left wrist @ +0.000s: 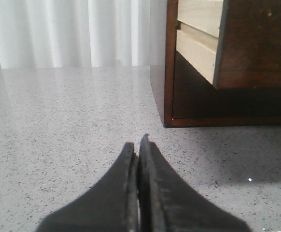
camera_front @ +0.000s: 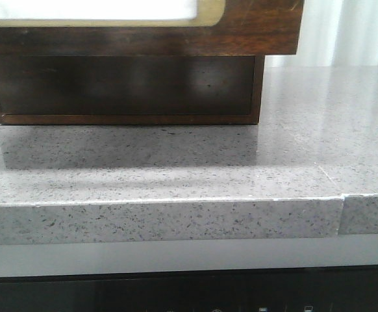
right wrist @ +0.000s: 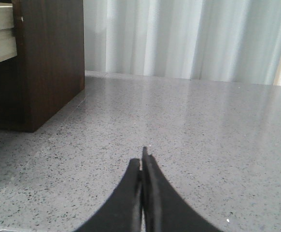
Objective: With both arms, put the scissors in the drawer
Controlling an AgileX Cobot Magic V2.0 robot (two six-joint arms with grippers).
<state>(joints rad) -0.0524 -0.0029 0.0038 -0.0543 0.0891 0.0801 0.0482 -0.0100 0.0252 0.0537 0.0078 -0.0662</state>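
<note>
A dark-brown wooden cabinet (camera_front: pixel 127 91) sits on a grey speckled stone countertop (camera_front: pixel 195 169), seen from the front with a shadowed open recess at its base. Above the recess, the dark-brown drawer (camera_front: pixel 254 29) front stands pulled out over the counter; its pale wooden side (left wrist: pixel 198 41) shows in the left wrist view. The left gripper (left wrist: pixel 136 145) hovers low above the counter beside the cabinet, its black fingers pressed together, holding nothing. The right gripper (right wrist: pixel 142 162) hovers on the cabinet's other side, its fingers likewise closed and empty. White curtains (right wrist: pixel 189 38) hang behind. No scissors appear in any view.
</note>
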